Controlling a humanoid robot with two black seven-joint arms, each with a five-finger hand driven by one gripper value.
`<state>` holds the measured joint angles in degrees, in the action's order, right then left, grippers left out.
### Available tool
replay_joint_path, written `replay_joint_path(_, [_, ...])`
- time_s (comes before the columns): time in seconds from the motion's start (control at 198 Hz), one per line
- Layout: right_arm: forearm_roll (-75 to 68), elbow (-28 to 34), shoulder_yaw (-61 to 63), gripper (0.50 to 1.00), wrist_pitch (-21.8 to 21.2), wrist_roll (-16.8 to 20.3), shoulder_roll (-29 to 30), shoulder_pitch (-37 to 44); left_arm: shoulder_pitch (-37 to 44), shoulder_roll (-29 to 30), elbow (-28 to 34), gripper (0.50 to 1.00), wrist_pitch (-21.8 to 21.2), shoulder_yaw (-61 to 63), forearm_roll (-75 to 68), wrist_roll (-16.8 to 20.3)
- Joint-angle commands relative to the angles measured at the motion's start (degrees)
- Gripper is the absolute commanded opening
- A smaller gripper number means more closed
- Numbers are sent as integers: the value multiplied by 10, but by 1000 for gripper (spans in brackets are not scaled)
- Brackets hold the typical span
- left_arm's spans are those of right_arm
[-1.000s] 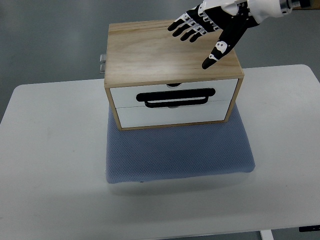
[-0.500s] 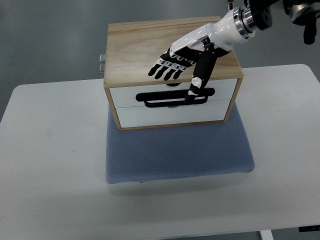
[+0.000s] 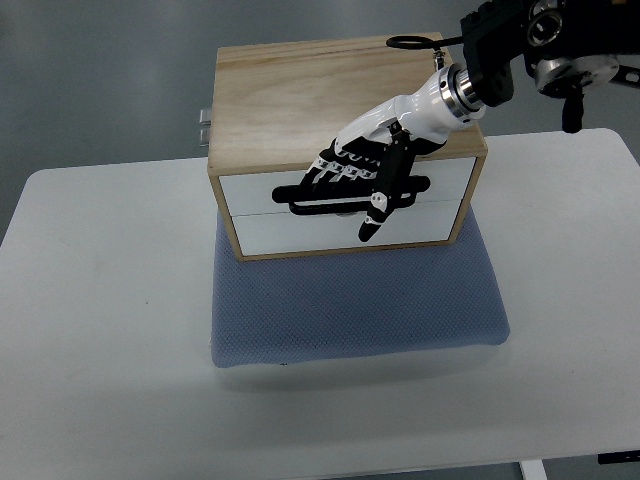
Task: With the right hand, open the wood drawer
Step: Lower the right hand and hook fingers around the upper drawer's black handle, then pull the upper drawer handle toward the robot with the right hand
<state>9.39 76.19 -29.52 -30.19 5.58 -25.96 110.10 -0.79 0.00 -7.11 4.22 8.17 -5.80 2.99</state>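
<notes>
Fingers [image 3: 335, 172] of the right hand [image 3: 368, 165] reach spread over the black handle [image 3: 352, 196] of the drawer [image 3: 345, 190], thumb below it, gripping nothing.

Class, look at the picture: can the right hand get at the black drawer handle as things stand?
Probably yes. The right hand already lies over the black handle on the drawer front, and nothing stands between them.

The white worktop [image 3: 110, 330] has rounded corners, and pretty much all that's sitting directly on it is a blue-grey mesh pad [image 3: 355, 310] near the middle, under the wooden drawer box [image 3: 300, 95].
</notes>
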Motion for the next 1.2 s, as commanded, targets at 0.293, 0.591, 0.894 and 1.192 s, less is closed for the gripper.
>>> replay_joint_path(0.293, [5, 0, -12, 940, 29, 3, 3, -3, 0, 0, 0, 1000, 0, 0, 0, 0])
replay_joint_path(0.591, [6, 0, -32, 940, 46, 2, 11, -13, 0, 0, 0, 1000, 0, 0, 0, 0])
replay_joint_path(0.894, [15, 0, -39, 940, 47, 9, 11, -13, 0, 0, 1, 1000, 0, 0, 0, 0])
replay_joint_path(1.192, [16, 0, -47, 940, 44, 9, 12, -13, 0, 0, 1, 1000, 0, 0, 0, 0])
